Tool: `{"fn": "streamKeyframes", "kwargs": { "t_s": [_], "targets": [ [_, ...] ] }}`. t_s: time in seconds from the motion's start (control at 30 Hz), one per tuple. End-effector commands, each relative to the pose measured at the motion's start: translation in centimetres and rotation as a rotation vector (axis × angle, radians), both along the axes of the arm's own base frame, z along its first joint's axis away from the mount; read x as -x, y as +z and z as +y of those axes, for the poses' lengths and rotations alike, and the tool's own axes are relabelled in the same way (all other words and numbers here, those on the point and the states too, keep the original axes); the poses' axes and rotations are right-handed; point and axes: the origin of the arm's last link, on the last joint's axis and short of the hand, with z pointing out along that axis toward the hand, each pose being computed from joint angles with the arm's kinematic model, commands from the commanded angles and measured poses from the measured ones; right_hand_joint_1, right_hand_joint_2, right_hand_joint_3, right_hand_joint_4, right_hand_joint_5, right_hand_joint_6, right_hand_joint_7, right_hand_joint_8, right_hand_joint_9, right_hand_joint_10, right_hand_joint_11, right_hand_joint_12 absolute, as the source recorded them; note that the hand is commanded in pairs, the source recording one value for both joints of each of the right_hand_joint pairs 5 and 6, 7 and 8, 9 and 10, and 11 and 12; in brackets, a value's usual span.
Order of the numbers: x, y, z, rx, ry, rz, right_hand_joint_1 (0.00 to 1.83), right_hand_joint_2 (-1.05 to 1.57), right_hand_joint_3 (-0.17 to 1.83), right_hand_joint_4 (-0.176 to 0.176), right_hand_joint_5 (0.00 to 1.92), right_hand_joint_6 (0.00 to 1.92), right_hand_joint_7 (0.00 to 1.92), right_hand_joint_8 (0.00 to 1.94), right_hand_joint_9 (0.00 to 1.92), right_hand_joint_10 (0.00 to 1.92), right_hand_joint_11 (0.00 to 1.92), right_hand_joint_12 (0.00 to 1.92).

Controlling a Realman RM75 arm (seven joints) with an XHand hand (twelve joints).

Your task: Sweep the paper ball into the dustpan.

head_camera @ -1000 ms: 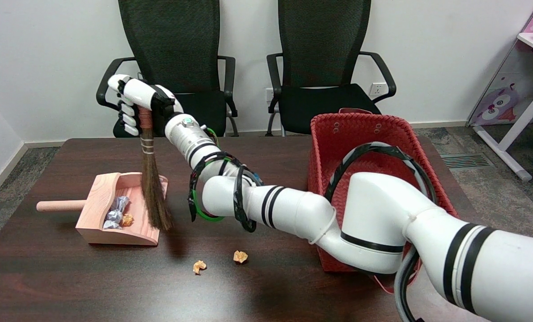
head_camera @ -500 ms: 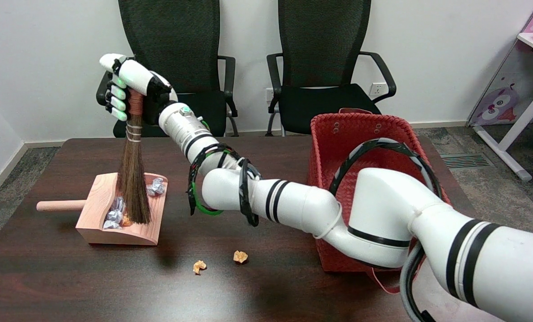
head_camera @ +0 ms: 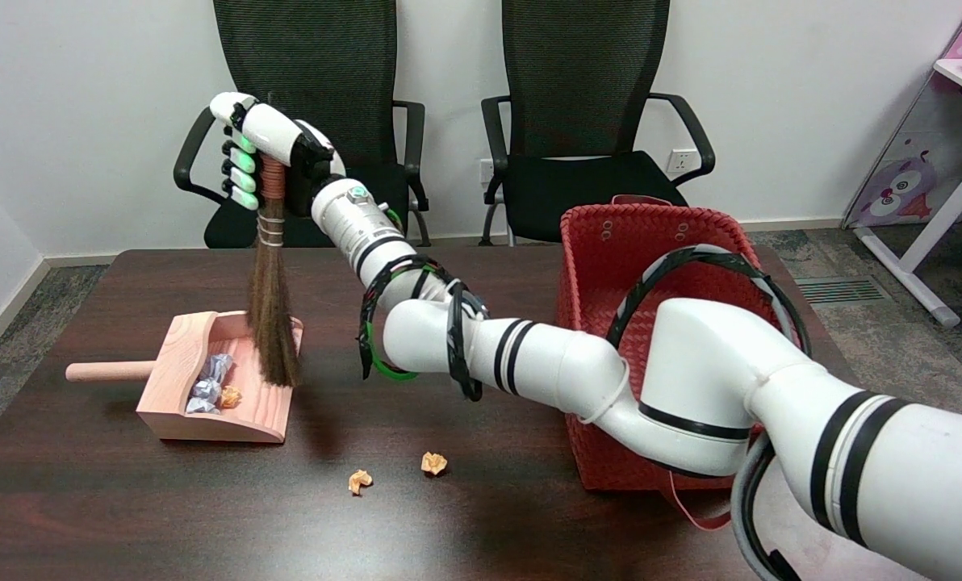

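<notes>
My right hand [head_camera: 259, 157] grips the wrapped handle of a small brown broom [head_camera: 273, 323], which hangs upright. Its bristles are lifted over the open mouth of the wooden dustpan [head_camera: 176, 395] at the table's left. Inside the dustpan lie silver paper balls [head_camera: 209, 381] and one orange paper ball [head_camera: 229, 395]. Two more orange paper balls lie on the dark table to the right of the pan: one [head_camera: 359, 481] nearer me and one [head_camera: 433, 462] a little further right.
A red woven basket [head_camera: 610, 266] stands at the table's right, partly hidden by my arm. The dustpan's round handle [head_camera: 106, 371] points left. Two black office chairs [head_camera: 319, 113] stand behind the table. A white shelf [head_camera: 961, 97] is at the far right.
The broom lifted and swung left over the dustpan, then moved back right; its bristles now hang over the pan's mouth. The loose orange balls have not moved.
</notes>
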Motion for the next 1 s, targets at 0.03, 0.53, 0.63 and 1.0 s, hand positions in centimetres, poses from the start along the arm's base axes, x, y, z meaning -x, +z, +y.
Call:
{"fn": "streamKeyframes", "kwargs": {
  "t_s": [0.03, 0.53, 0.63, 1.0],
  "targets": [
    [-1.0, 0.3, -1.5, 0.073, 0.113, 0.330, 0.79, 1.25, 1.22, 0.018, 1.92, 1.92, 1.92, 1.92, 1.92, 1.92, 1.92, 1.92],
    [-2.9, -1.7, -0.8, 0.146, 0.318, 0.751, 0.78, 1.18, 1.29, 0.014, 1.92, 1.92, 1.92, 1.92, 1.92, 1.92, 1.92, 1.92],
    [-3.8, -1.6, -1.0, 0.159, 0.336, 0.744, 0.78, 1.18, 1.28, 0.015, 1.92, 1.92, 1.92, 1.92, 1.92, 1.92, 1.92, 1.92],
    [-4.1, -0.8, -1.5, 0.174, 0.331, 0.747, 0.78, 1.21, 1.26, 0.015, 1.92, 1.92, 1.92, 1.92, 1.92, 1.92, 1.92, 1.92]
  ]
}}
